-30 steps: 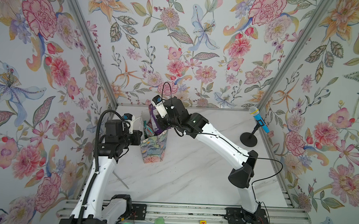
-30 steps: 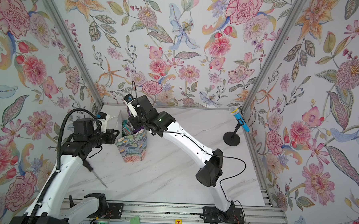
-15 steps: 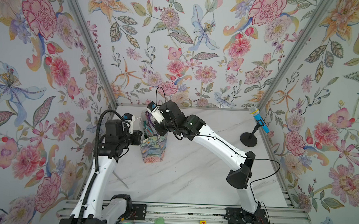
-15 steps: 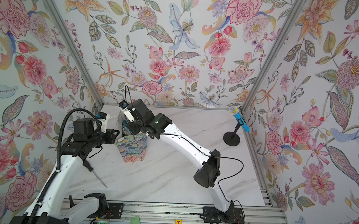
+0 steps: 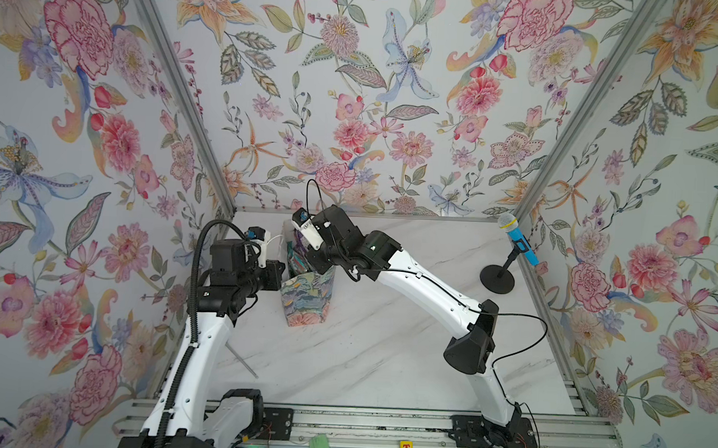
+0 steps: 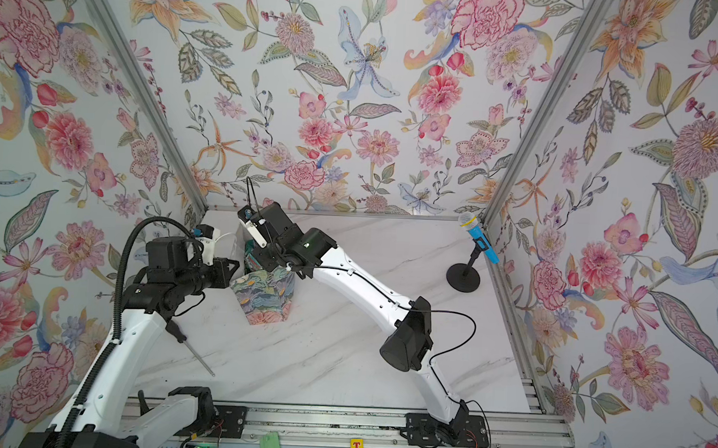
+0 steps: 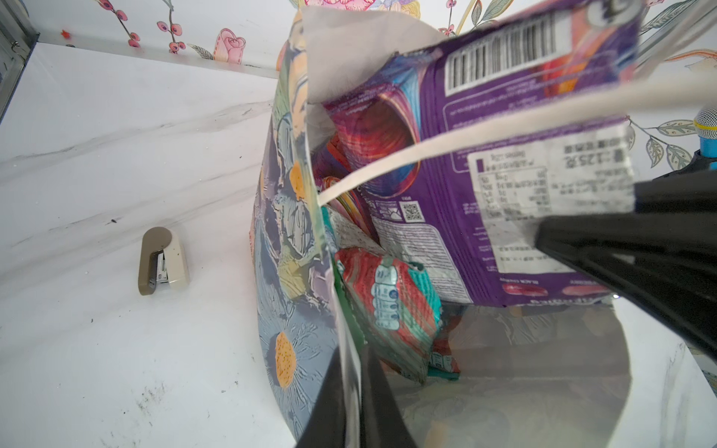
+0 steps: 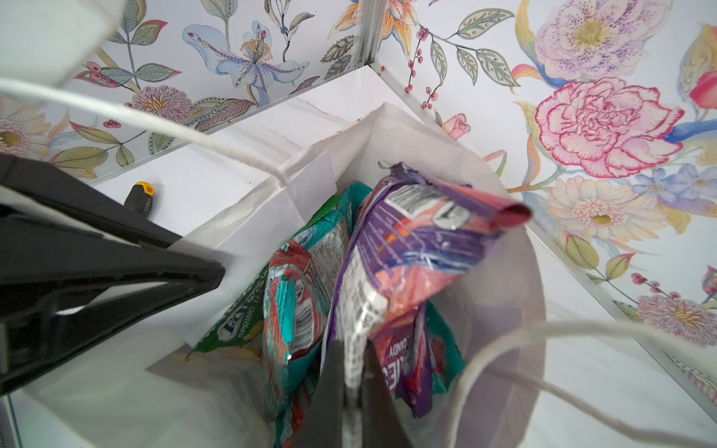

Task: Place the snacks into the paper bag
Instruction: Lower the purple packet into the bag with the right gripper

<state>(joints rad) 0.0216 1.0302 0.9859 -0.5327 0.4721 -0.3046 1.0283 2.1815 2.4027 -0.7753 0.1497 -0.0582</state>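
The right jaws are pressed together on one edge of a purple pouch [image 8: 407,248], which reaches forward from them into the open mouth of the paper bag [image 8: 504,271]. The left jaws pinch the rim of the bag's side wall and hold the mouth open. Beyond the right jaws, a teal and red pouch [image 8: 295,310] and a green pouch [image 8: 240,329] already lie inside, so the bag looks rather full.

The main danger is probably that the purple pouch does not go deep enough. It seems to rest on the pouches beneath, and its far end curls up near the rim. If the right jaws let go here, it may lean over the edge and slide out onto the surface [image 8: 201,170]. A white cord handle [image 7: 388,166] crosses close to the right jaws; it could catch on them in a retreat and pull the light bag over.
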